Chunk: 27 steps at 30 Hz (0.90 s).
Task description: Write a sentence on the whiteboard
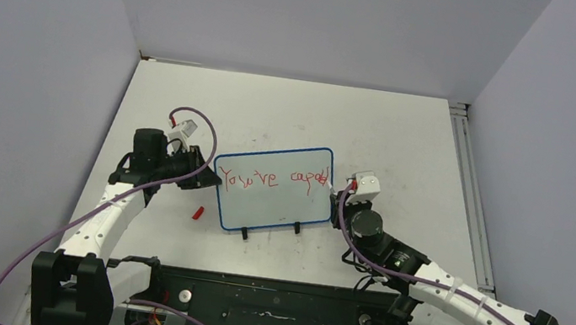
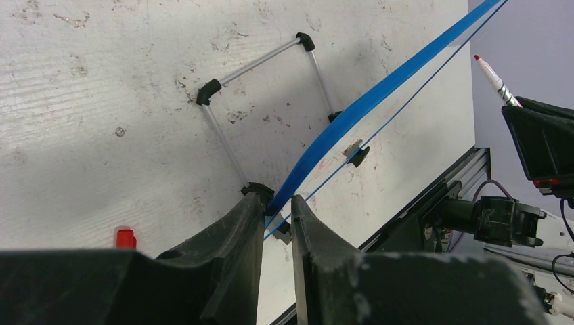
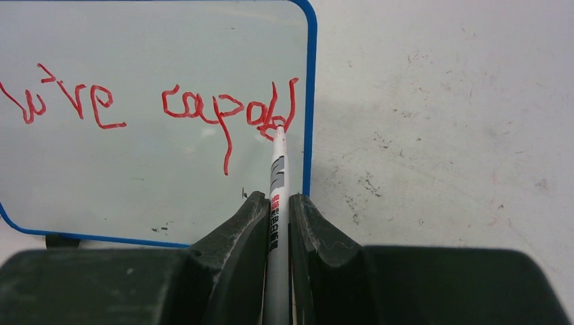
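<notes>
The whiteboard point(image 1: 278, 210), blue-framed with two black clip feet, stands tilted mid-table. One line of the red sentence point(image 1: 272, 180) shows on it, reading roughly "You're capab". My left gripper point(image 1: 205, 175) is shut on the board's left frame edge point(image 2: 369, 98), and in the left wrist view the jaws point(image 2: 277, 205) pinch the blue frame. My right gripper point(image 1: 346, 190) is shut on a white marker point(image 3: 277, 177). The marker's red tip is just off the last letters of the sentence point(image 3: 203, 108) near the whiteboard's point(image 3: 135, 177) right edge. The marker point(image 2: 492, 76) also shows in the left wrist view.
A red marker cap point(image 1: 198, 212) lies on the table left of the board's foot, and it also shows in the left wrist view point(image 2: 125, 238). The board's wire stand point(image 2: 257, 64) rests behind it. An aluminium rail point(image 1: 468, 188) runs along the table's right edge. Grey walls enclose three sides.
</notes>
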### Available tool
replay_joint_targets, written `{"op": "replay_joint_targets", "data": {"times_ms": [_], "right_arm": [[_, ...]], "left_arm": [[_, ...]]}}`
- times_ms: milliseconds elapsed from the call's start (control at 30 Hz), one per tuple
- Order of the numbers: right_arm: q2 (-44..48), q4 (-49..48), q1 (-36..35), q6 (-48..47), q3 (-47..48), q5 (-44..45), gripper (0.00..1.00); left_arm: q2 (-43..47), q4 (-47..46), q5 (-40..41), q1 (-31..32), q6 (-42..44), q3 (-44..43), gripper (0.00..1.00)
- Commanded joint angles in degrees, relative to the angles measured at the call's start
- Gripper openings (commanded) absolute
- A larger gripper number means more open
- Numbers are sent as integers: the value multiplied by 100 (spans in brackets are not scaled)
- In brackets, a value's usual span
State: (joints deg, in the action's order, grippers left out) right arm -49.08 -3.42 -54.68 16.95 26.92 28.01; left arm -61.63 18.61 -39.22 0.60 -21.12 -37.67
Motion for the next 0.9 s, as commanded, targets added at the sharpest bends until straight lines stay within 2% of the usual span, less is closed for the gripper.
{"op": "replay_joint_targets", "data": {"times_ms": [0, 867], "right_arm": [[156, -228, 122, -90, 62, -227, 5], [-118, -440, 303, -10, -54, -244, 5]], "left_arm": [[75, -51, 2, 28, 100, -241, 19], [62, -53, -7, 28, 113, -236, 19]]}}
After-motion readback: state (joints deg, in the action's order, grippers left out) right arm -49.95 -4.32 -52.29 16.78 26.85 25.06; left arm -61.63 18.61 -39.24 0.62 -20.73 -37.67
